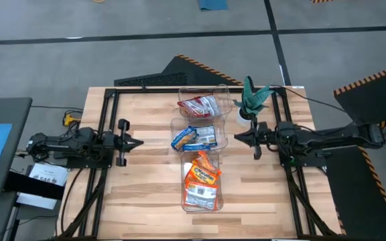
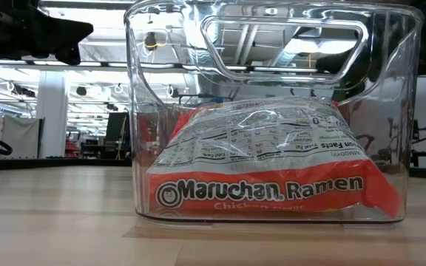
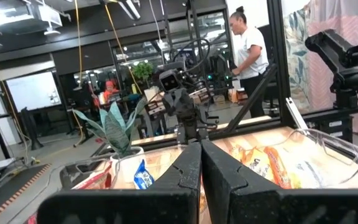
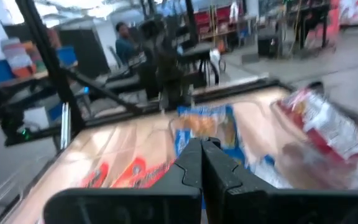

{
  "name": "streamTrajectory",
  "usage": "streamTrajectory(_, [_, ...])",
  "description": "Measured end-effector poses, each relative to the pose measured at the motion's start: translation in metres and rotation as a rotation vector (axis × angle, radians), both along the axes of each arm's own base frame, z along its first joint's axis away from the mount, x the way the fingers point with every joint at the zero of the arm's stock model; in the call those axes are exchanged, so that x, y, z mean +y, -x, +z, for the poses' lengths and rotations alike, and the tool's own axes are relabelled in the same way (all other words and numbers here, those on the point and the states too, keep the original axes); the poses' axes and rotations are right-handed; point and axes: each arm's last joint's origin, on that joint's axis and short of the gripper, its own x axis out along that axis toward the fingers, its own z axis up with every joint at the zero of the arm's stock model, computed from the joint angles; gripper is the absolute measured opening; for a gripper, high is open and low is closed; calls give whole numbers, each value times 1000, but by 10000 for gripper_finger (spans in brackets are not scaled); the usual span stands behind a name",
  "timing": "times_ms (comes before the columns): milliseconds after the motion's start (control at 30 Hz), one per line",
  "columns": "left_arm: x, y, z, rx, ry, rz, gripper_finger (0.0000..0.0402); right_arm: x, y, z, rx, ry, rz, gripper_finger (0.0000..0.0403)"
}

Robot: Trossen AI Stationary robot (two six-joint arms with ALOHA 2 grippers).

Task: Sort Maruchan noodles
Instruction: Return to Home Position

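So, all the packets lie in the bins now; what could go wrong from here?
1. The plant stands very near the right gripper; a careless swing of that arm might knock it over.
2. The orange packets are heaped in their bin, and the top one looks tilted, so it might slip over the rim if the table shakes.
The left gripper, on the other side, looks clear of everything.

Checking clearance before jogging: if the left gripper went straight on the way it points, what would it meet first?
Probably the side wall of the middle clear bin, which holds the blue noodle packets. The left gripper points straight at it, though whether it would clear the rim is unclear.
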Motion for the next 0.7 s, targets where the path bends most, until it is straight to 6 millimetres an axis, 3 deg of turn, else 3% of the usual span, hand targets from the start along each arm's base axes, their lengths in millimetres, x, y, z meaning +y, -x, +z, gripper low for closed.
streamTrajectory(200, [0,-2,-6,66,-3,-1,0,12,8,-9,115,-32,24,19])
streamTrajectory(467, [0,-2,-9,99,17,-7,0,24,22,3,-4,50,23,20])
streamTrajectory(567, [0,-2,-9,99,13,-6,0,24,27,-9,-47,54,22,20])
streamTrajectory(700, [0,-2,-10,100,11,-5,0,22,30,-9,-44,47,8,21])
